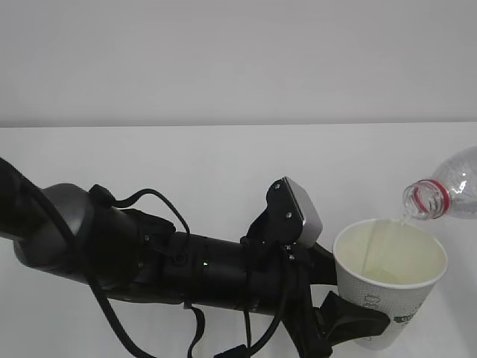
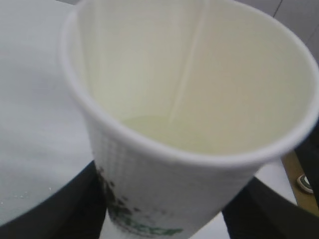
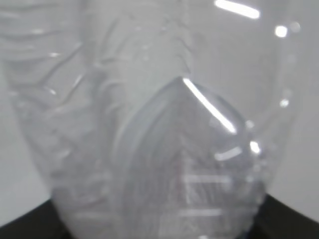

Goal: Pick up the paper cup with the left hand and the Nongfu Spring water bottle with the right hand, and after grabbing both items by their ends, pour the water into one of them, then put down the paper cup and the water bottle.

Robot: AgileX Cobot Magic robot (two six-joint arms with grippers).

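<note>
White tapered paper cup gripped by left hand; clear ribbed bottle, held in right hand, pouring water; set-down outstanding

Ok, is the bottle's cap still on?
No. The water bottle shows an open mouth above the paper cup, with water running out.

Black fingers grip the paper cup; water pools inside.

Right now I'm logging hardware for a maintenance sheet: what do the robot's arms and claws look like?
The left arm is bulky and black, with a rounded grey joint, looping black cables, a small grey box module and a black claw. Of the right, only black edges show.
</note>
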